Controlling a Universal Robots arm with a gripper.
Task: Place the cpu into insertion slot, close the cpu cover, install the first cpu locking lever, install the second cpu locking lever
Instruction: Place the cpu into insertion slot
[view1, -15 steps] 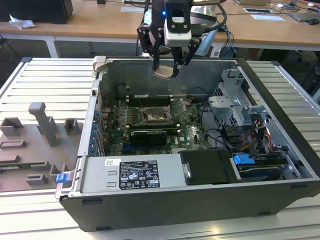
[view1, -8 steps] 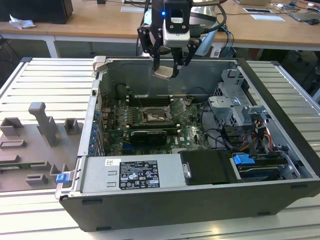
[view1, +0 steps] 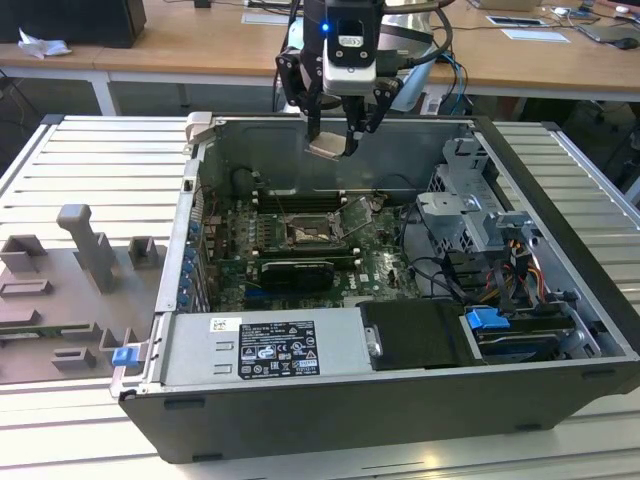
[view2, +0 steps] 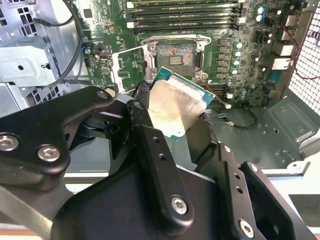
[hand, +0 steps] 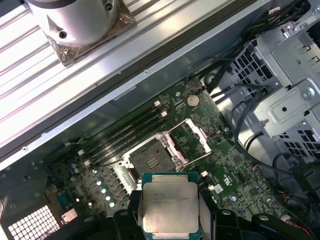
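The cpu (view1: 326, 150) clamped in the claw (view1: 332, 140) above the open computer case (view1: 400, 420).
The insertion slot (view1: 312, 233) is seen uncovered well below, with the cpu cover (view1: 357, 214) tilted up just beside it, on the exterior view's right.

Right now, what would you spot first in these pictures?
The gripper holds the cpu high over the open computer case. Below, the slot sits bare on the green board, with its cover swung open beside it.
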